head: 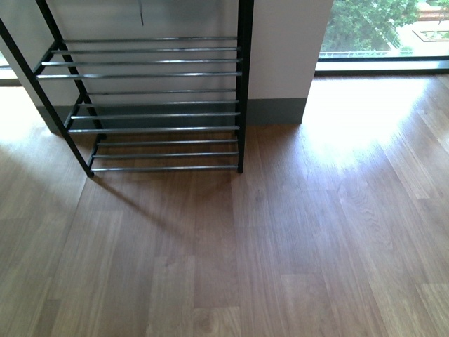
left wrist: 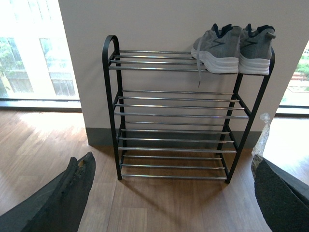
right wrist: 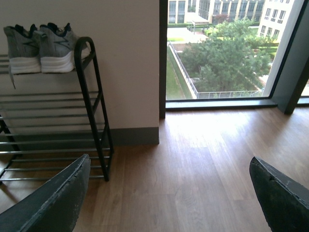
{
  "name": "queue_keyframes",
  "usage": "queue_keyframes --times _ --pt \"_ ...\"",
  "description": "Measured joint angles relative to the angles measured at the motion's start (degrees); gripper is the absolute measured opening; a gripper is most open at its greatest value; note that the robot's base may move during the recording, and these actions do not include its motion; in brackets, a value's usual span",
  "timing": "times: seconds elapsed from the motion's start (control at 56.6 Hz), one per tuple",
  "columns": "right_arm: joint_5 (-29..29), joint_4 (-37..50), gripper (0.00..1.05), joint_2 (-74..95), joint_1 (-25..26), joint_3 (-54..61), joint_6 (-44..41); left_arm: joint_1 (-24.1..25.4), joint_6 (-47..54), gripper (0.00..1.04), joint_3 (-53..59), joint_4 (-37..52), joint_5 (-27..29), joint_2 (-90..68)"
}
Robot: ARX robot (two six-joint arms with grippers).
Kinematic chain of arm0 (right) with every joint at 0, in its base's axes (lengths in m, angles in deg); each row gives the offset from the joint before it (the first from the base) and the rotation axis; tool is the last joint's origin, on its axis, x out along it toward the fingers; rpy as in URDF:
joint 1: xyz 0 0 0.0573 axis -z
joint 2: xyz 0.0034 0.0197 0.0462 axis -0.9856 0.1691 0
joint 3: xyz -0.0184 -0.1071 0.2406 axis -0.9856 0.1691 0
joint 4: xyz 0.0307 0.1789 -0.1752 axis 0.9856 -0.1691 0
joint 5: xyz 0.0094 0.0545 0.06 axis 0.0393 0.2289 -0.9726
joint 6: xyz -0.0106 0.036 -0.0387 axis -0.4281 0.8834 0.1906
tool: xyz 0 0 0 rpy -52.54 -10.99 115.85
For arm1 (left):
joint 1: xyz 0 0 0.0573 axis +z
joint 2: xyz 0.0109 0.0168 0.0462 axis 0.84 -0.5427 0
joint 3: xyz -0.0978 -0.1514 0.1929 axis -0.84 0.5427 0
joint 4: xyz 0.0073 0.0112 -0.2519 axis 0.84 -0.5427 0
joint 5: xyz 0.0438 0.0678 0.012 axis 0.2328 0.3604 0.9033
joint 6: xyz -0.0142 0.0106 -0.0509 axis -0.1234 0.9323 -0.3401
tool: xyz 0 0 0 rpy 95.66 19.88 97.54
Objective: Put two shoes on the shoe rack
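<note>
The shoe rack (left wrist: 174, 114), black-framed with chrome rods, stands against a white wall; its lower tiers (head: 151, 116) fill the upper left of the front view. Two grey knit sneakers (left wrist: 236, 48) with white soles sit side by side on the top tier at one end, also seen in the right wrist view (right wrist: 41, 48). A white lace hangs down from one. My left gripper (left wrist: 174, 193) is open, empty, back from the rack above the floor. My right gripper (right wrist: 169, 193) is open and empty, off to the rack's side (right wrist: 94, 116). Neither arm shows in the front view.
Wooden floor (head: 280, 239) stretches in front of the rack. A floor-to-ceiling window (right wrist: 217, 48) with a dark frame lies beyond the wall's corner, another window (left wrist: 34, 53) on the rack's other side. A grey skirting board (head: 277, 111) runs along the wall.
</note>
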Motion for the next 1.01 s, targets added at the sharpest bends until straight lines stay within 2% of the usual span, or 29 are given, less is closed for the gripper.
queue_keyframes --times 1.008 --pt "0.1 0.0 0.96 0.0 0.0 0.0 -0.1 0.0 0.0 0.95 0.0 0.0 0.0 0.0"
